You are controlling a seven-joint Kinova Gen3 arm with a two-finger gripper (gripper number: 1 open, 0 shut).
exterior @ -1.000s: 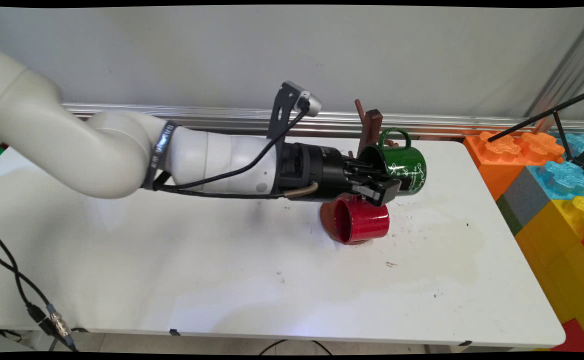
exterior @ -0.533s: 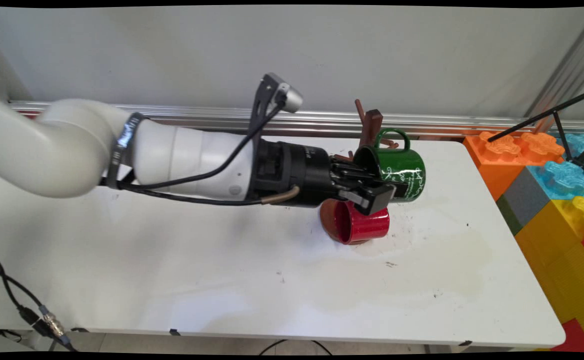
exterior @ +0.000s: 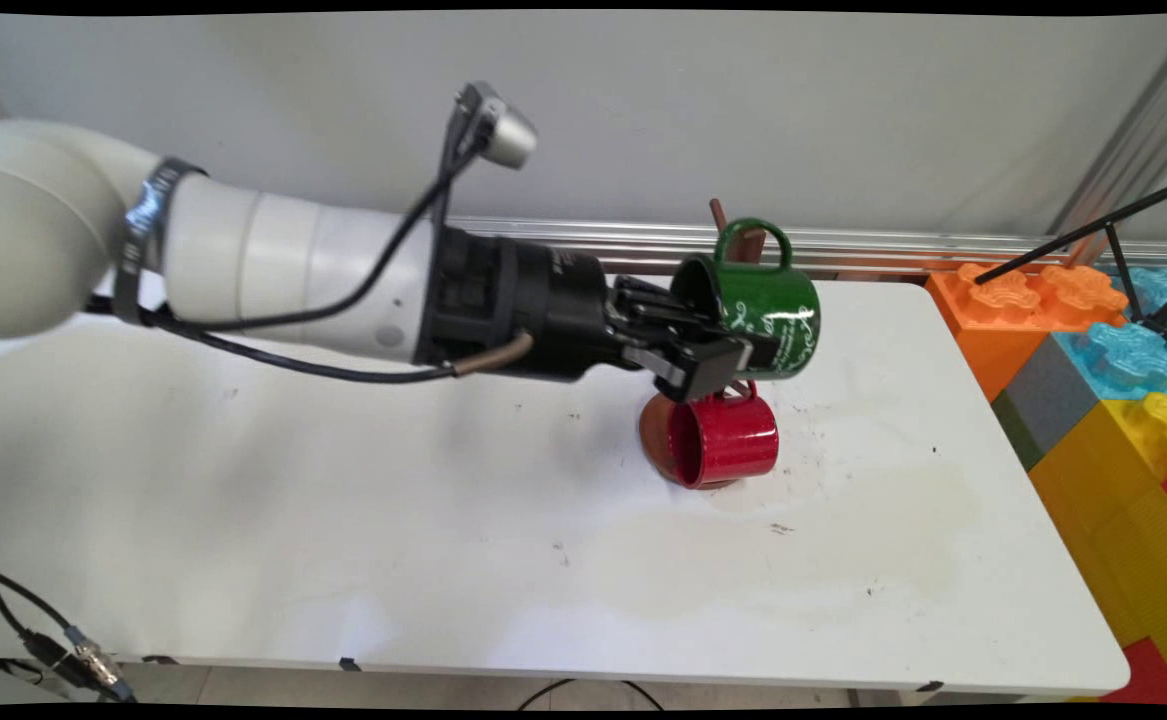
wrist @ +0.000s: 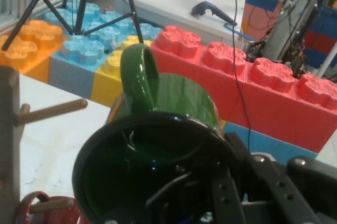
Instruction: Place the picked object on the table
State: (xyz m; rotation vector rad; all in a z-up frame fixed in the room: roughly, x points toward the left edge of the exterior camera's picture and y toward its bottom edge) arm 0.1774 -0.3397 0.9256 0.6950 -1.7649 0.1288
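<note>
The black gripper (exterior: 718, 358) clamps the rim of a green mug (exterior: 765, 305), held on its side above a red mug (exterior: 723, 440) hanging on the wooden rack

The main view looks down from above the tabletop's (exterior: 543, 520) near edge, facing the wall behind the far edge. The hand view rides on the arm, looking along the claw (wrist: 231, 192) at very close range. Both views share the green mug (exterior: 758, 305) (wrist: 174, 129), red mug (exterior: 723, 440) (wrist: 37, 211), wooden rack (exterior: 733, 235) (wrist: 10, 129) and coloured blocks (exterior: 1093, 340) (wrist: 237, 71).
</note>
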